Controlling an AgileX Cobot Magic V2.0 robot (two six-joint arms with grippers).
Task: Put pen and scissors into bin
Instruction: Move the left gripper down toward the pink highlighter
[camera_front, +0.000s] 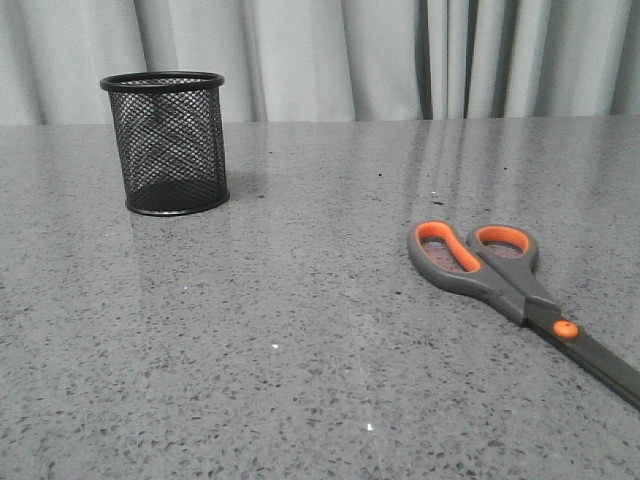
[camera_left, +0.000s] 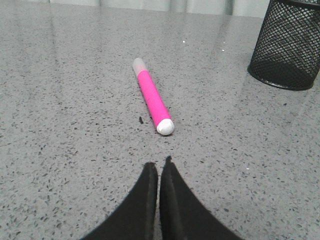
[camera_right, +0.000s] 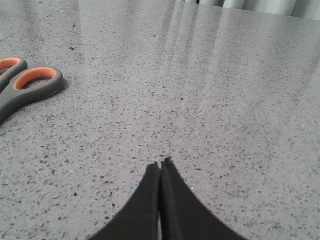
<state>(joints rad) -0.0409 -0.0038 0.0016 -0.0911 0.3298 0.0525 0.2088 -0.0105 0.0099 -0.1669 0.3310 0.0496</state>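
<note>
The pink pen (camera_left: 152, 98) lies flat on the grey table in the left wrist view, its white end nearest my left gripper (camera_left: 159, 164), which is shut and empty a short way from it. The pen is out of the front view. The black mesh bin (camera_front: 166, 142) stands upright at the back left; it also shows in the left wrist view (camera_left: 286, 45). The scissors (camera_front: 510, 284) lie closed on the right, handles toward the middle; their orange-lined handles show in the right wrist view (camera_right: 27, 87). My right gripper (camera_right: 161, 164) is shut and empty, apart from the scissors. Neither gripper shows in the front view.
A grey speckled table (camera_front: 300, 330) carries everything. Pale curtains (camera_front: 350, 55) hang behind its far edge.
</note>
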